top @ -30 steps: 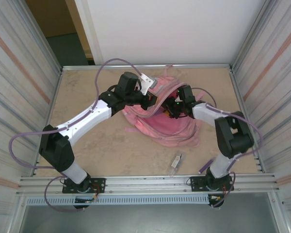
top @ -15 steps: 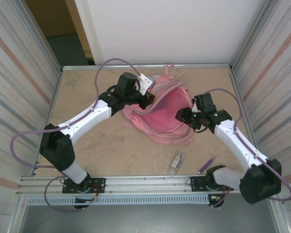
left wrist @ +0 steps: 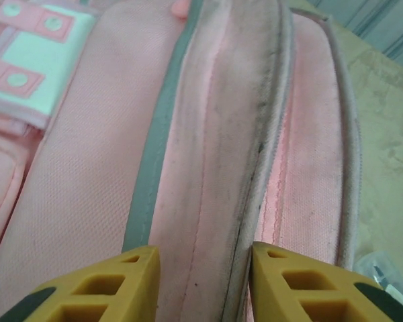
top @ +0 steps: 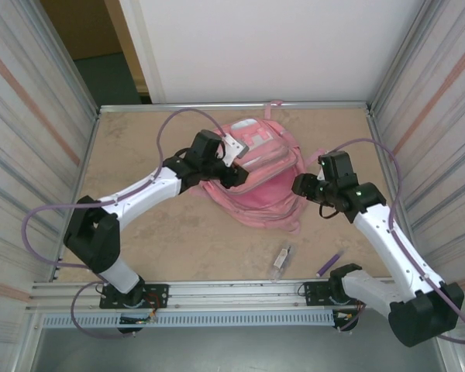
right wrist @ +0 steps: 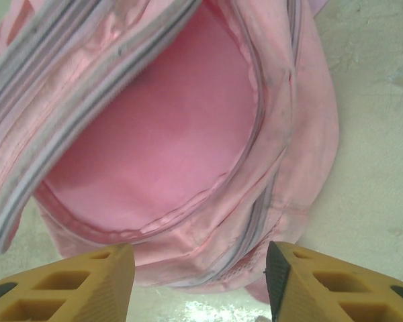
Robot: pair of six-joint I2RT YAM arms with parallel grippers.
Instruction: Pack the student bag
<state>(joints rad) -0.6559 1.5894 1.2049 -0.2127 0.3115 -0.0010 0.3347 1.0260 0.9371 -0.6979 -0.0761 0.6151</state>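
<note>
The student bag (top: 262, 180), a big pink backpack with a white-grey patch (top: 252, 139), lies at the back middle of the table. Its main mouth gapes toward the right and shows the pink lining (right wrist: 161, 134). My left gripper (top: 236, 177) sits at the bag's left edge. Its yellow fingers (left wrist: 205, 282) stand apart over the zip flap (left wrist: 221, 134), the right one against the grey zip edge, and pinch nothing. My right gripper (top: 298, 186) hovers off the bag's right side, open (right wrist: 200, 282), with nothing between its fingers.
A small clear tube-like item (top: 280, 262) and a purple pen (top: 329, 264) lie near the front edge, right of centre. Metal walls close in on the left and right sides, and a rail (top: 232, 288) runs along the front.
The right arm pulled back out of the bag to the right. The left jaws opened, and the raised flap dropped, leaving the bag flatter.
</note>
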